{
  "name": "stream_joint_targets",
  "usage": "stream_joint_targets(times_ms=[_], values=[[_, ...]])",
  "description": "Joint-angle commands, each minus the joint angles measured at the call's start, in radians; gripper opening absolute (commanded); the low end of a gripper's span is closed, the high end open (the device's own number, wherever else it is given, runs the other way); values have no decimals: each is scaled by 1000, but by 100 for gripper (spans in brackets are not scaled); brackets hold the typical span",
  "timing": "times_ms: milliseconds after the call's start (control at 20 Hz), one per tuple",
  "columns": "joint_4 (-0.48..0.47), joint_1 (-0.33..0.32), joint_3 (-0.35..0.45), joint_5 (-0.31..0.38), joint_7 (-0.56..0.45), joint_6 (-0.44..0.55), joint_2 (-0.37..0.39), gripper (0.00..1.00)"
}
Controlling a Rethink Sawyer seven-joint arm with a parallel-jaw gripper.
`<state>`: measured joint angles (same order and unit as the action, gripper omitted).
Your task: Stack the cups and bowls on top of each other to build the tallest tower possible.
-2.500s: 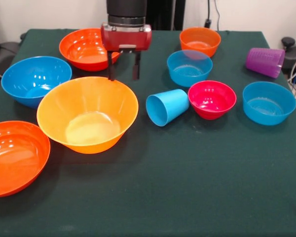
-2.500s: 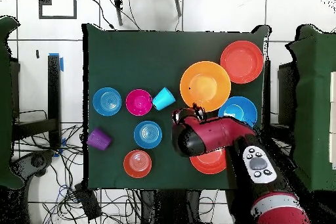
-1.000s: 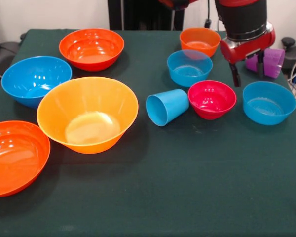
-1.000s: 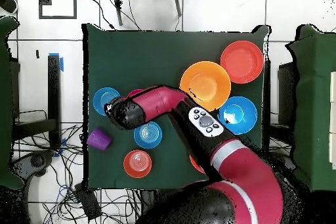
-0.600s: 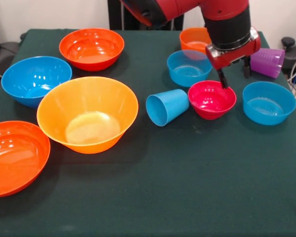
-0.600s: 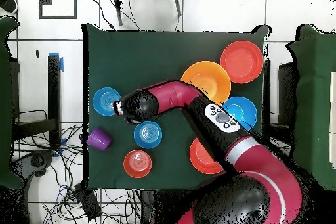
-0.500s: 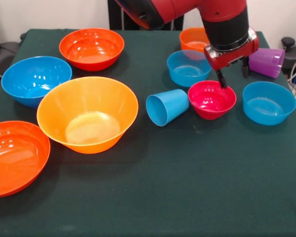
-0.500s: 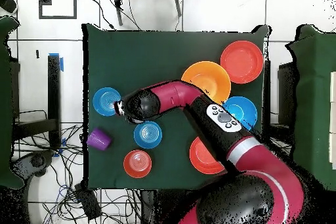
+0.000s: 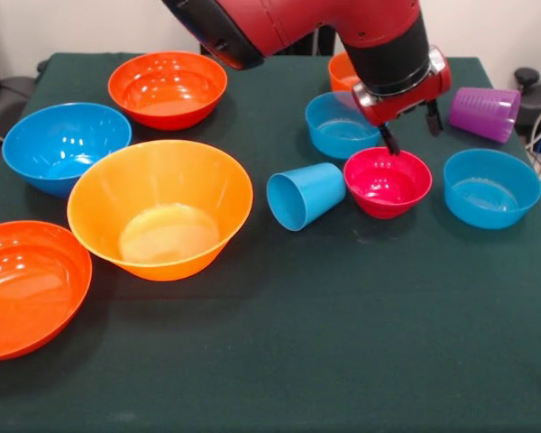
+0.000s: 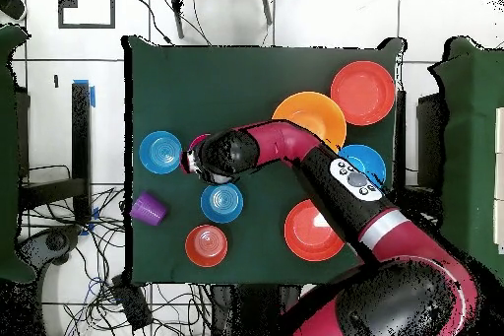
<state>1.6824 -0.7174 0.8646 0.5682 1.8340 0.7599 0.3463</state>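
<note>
My gripper (image 9: 410, 133) hangs open and empty just over the far rim of the small magenta-pink bowl (image 9: 388, 183). The light blue cup (image 9: 304, 195) lies on its side just left of that bowl. The purple cup (image 9: 484, 113) also lies on its side, at the far right. Small blue bowls (image 9: 343, 124) (image 9: 491, 187) sit behind and to the right of the pink one. A small orange bowl (image 9: 341, 68) is partly hidden behind the arm. In the overhead view the arm (image 10: 256, 150) covers the blue cup and most of the pink bowl (image 10: 200, 140). No tower stands.
The large yellow-orange bowl (image 9: 160, 207) sits left of centre, with a large blue bowl (image 9: 65, 146) beyond it. One large red-orange bowl (image 9: 167, 87) is at the far left and another (image 9: 27, 284) at the near left edge. All bowls stand upright and separate.
The gripper swung from the yellow-orange bowl's far rim across to the purple cup, then drifted back left over the pink bowl's far rim. It stayed open; no object moved.
</note>
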Motion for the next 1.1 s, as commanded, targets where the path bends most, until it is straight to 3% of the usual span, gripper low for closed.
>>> stream_joint_targets(times_ms=[50, 250, 550, 900, 1100], values=[[-44, -15, 50, -24, -334, 196, -10, 100], [-83, -30, 45, 2, -372, 229, -41, 100], [-245, -34, 48, 21, -511, 342, -115, 100], [-431, 8, 43, 44, -655, 440, -184, 100], [-521, 42, 29, 40, -688, 488, -203, 100]])
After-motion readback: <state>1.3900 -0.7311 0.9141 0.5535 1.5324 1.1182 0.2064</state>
